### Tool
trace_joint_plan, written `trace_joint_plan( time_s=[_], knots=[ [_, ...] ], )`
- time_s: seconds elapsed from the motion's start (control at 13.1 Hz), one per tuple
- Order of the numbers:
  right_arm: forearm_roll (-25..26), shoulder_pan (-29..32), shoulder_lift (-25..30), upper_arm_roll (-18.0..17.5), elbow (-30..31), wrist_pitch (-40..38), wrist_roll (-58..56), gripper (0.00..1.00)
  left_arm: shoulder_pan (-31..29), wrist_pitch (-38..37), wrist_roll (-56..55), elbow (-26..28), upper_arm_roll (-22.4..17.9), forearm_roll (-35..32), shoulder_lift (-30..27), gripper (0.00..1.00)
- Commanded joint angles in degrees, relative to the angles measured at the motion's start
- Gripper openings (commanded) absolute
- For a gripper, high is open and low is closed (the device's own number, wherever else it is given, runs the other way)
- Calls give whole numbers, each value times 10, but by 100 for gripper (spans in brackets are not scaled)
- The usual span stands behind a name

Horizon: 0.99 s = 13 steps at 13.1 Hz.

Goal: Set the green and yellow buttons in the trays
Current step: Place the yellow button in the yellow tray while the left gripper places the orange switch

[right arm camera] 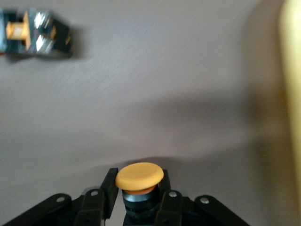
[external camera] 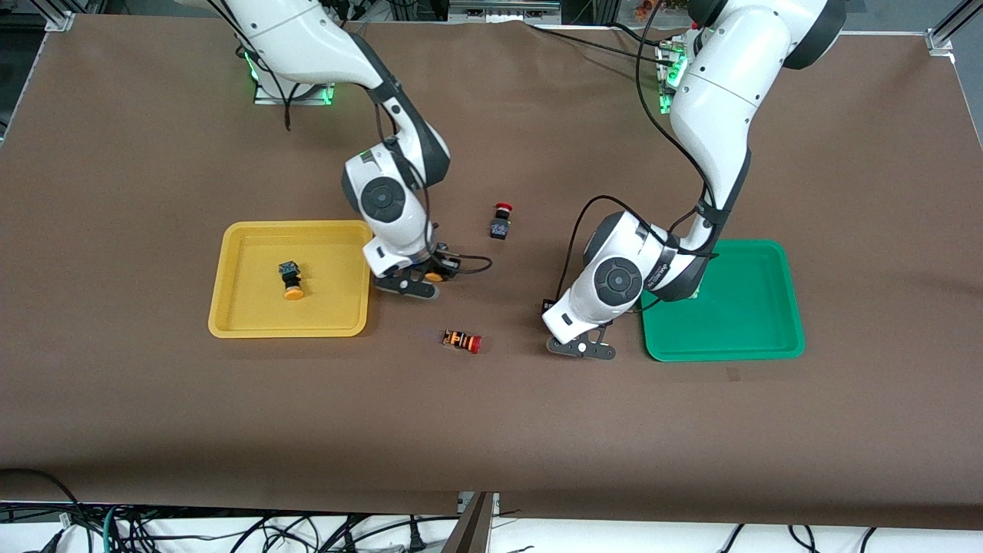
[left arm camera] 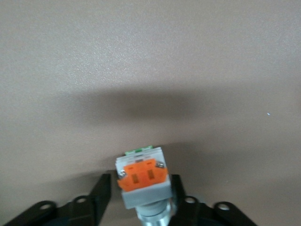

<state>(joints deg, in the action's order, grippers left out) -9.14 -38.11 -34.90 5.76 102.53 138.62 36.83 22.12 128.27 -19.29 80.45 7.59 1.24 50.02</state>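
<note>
My right gripper [external camera: 418, 282] is shut on a black-bodied button with a yellow-orange cap [right arm camera: 139, 174], low over the table beside the yellow tray [external camera: 230, 322]. Another yellow-capped button [external camera: 290, 280] lies in that tray. My left gripper [external camera: 581, 347] is closing on a white-bodied button with an orange face [left arm camera: 141, 175], low over the table beside the green tray [external camera: 768, 346]. In the wrist views each button sits between the jaws of its own gripper, the right [right arm camera: 138, 181] and the left [left arm camera: 140, 182]. The second white-bodied button does not show.
A black-bodied button with a red cap [external camera: 501, 220] stands between the arms. An orange-striped button with a red cap [external camera: 461, 341] lies nearer the front camera, between the two grippers; it also shows in the right wrist view [right arm camera: 33, 30]. The left arm covers a corner of the green tray.
</note>
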Motion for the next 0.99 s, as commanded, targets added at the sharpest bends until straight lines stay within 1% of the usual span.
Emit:
trace_joint_plan(
  time_s=[0.0, 0.08, 0.15, 0.23, 0.3, 0.38, 0.46, 0.53, 0.61, 0.69, 0.76, 0.84, 0.91],
  knots=[
    [5, 2, 47, 64, 7, -91, -124, 14, 1, -14, -7, 11, -7, -2, -26, 12],
    [5, 2, 57, 93, 12, -121, -180, 15, -1, -65, -6, 9, -14, -11, -45, 12],
    [3, 2, 65, 121, 34, -121, -236, 16, -3, -120, -5, 5, -24, -45, -63, 12],
    [1, 3, 76, 138, 69, -98, -264, 21, -10, -167, 1, 6, -28, -90, -83, 12],
    [-4, 5, 80, 142, 108, -53, -268, 33, -31, -205, 21, 4, -28, -118, -98, 12],
    [-13, 5, 81, 142, 140, -3, -263, 54, -55, -230, 54, 2, -28, -124, -106, 12],
    [-35, 5, 80, 142, 154, 17, -259, 65, -79, -248, 100, 2, -28, -126, -112, 14],
    [-61, 5, 80, 142, 155, 15, -258, 75, -113, -253, 160, 3, -28, -126, -112, 15],
    [-70, 5, 83, 141, 151, 8, -254, 85, -150, -250, 220, 6, -27, -126, -109, 19],
    [-71, 5, 85, 141, 133, -10, -249, 90, -175, -240, 266, 12, -27, -126, -103, 21],
    [-71, 5, 86, 141, 103, -49, -235, 90, -195, -212, 290, 33, -27, -125, -99, 21],
    [-71, 5, 91, 142, 68, -96, -229, 94, -205, -165, 294, 79, -27, -126, -105, 24],
    [-70, 5, 98, 143, 39, -133, -228, 97, -208, -106, 295, 129, -27, -126, -116, 34]
  ],
)
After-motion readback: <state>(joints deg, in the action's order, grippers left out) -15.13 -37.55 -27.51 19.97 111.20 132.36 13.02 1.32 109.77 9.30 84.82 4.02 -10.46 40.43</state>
